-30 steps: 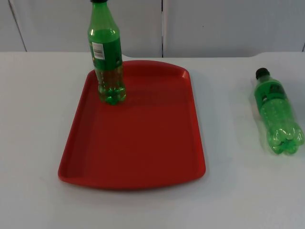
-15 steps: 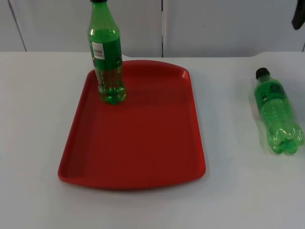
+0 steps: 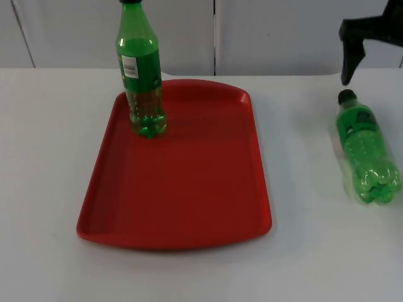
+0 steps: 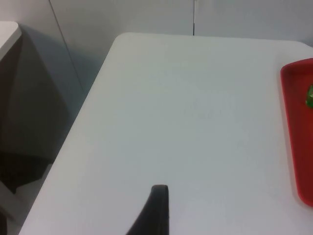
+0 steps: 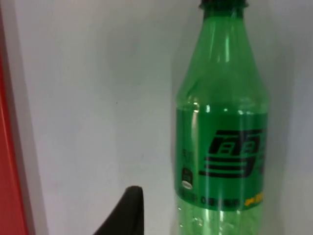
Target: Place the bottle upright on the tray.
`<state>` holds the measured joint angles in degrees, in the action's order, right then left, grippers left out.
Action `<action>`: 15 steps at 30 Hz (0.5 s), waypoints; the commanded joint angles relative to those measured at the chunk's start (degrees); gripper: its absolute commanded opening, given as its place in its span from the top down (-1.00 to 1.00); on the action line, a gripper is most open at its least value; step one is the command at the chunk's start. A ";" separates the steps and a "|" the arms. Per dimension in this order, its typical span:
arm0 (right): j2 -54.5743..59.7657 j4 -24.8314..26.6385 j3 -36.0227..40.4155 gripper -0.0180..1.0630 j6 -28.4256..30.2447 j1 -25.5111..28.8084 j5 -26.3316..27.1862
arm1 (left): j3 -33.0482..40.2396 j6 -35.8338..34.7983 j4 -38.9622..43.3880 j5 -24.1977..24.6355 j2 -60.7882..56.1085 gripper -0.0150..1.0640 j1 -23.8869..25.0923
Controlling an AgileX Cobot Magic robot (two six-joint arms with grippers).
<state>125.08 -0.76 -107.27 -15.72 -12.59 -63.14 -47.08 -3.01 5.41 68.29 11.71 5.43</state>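
Note:
A green plastic bottle (image 3: 365, 148) with a black cap lies on its side on the white table, right of the red tray (image 3: 182, 201), cap toward the wall. My right gripper (image 3: 350, 60) hangs just beyond that cap, above the table. In the right wrist view the lying bottle (image 5: 222, 142) fills the space beside the gripper (image 5: 128, 210), and the tray's edge (image 5: 10, 161) runs along the other side. A second green bottle (image 3: 141, 75) stands upright on the tray's far left corner. My left gripper (image 4: 155, 210) waits over bare table left of the tray (image 4: 297, 127).
The grey partition wall (image 3: 283, 31) closes off the table's far edge. The table's left edge (image 4: 83, 122) drops away beside the left gripper. White table top (image 3: 302, 189) separates the tray from the lying bottle.
The right arm has come in from the upper right and lowered toward the lying bottle's cap. Both bottles and the tray have stayed put.

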 commanded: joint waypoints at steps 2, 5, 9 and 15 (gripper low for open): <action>1.95 0.76 -0.32 -0.96 -0.36 0.03 2.19 | 0.08 -0.29 -0.58 -0.09 -0.23 -0.60 -0.23; 4.52 0.76 -0.32 -0.96 -0.36 0.03 3.49 | 0.08 -0.29 -0.77 -0.09 -0.23 -0.60 -0.23; 6.90 0.76 -0.32 -0.96 -0.36 0.17 5.79 | 0.08 -0.29 -0.87 -0.09 -0.23 -0.60 -0.23; 10.92 0.76 -1.49 -0.96 -0.36 0.17 7.83 | 0.08 -0.29 -1.85 -0.09 -0.23 -0.60 -0.23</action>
<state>135.91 0.00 -108.26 -16.10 -12.59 -55.86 -47.08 -3.01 4.30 68.29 11.71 5.43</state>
